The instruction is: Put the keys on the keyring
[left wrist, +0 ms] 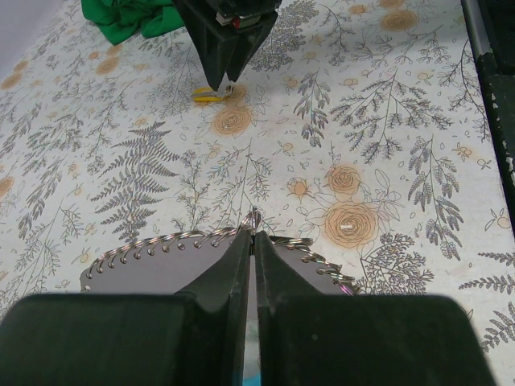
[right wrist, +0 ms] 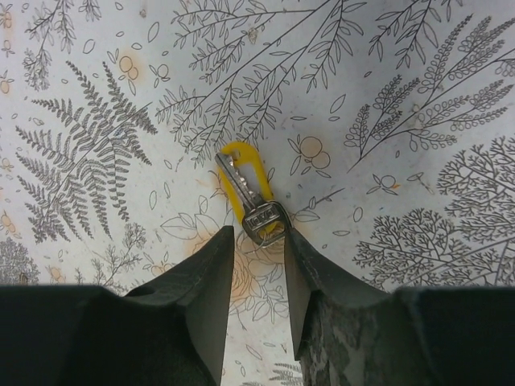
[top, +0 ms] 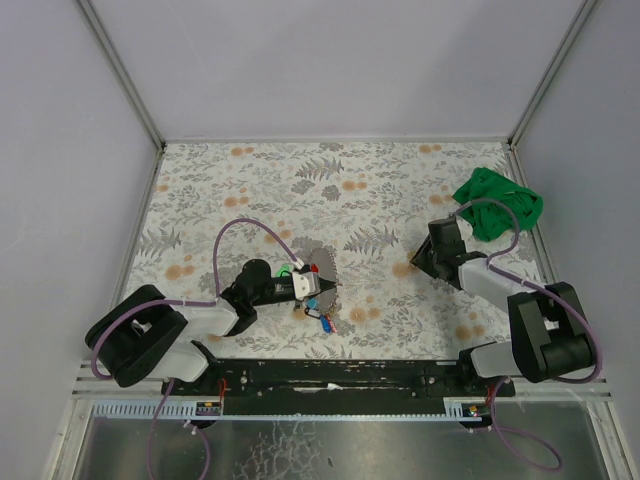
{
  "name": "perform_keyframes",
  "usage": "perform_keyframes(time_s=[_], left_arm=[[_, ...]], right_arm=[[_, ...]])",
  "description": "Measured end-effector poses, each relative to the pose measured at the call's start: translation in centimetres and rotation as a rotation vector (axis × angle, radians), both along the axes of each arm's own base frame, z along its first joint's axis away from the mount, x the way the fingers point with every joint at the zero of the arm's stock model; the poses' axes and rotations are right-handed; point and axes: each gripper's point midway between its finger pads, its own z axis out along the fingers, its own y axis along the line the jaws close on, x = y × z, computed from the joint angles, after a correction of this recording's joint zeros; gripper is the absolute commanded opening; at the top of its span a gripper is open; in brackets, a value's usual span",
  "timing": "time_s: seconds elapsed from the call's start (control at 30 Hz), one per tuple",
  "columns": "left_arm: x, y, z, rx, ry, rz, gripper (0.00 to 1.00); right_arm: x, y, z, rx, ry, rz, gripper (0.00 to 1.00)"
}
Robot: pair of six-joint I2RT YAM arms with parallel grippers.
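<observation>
Two keys: yellow key (right wrist: 251, 201) lies flat on the table, right of centre. The green key (top: 285, 268) is only a green speck beside the left wrist, left of centre, too small to make out.
Right gripper (right wrist: 257, 238): fingers released and spread; the yellow key's near end sits between the tips with a gap on one side, not clamped.
Keyring (left wrist: 254, 217): thin silver wire loop at the left fingertips; more silver coils run along the edge of a grey flat patch (left wrist: 161, 265).
Left gripper (left wrist: 254, 241): clenched tight, grasping the wire loop at its tips.
Small bits: red bit (top: 315, 268) and blue bit (top: 323, 322) just beside the left gripper; can't tell what they are.
Green cloth (top: 497, 205): crumpled at the far right of the table, near the right arm.
Surface: table (top: 250, 190) covered in pale cloth printed with grey ferns and orange flowers.
Room: plain pale walls (top: 330, 60) on three sides, metal frame posts (top: 125, 70) in the far corners, black rail (top: 330, 375) along the near edge.
Hidden: near part of the grey patch is behind the left fingers; the keyring's full shape is cut off.
</observation>
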Motion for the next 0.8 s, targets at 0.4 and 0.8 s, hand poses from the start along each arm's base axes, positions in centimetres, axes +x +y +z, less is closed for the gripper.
perform_keyframes(time_s=[0.4, 0.8], left_arm=[[0.0, 0.0, 0.0, 0.000, 0.001, 0.000, 0.00], [0.0, 0.0, 0.0, 0.000, 0.001, 0.000, 0.00]], right_arm=[[1.0, 0.5, -1.2, -0.002, 0.008, 0.012, 0.26], [3.2, 1.5, -1.3, -0.118, 0.070, 0.236, 0.01]])
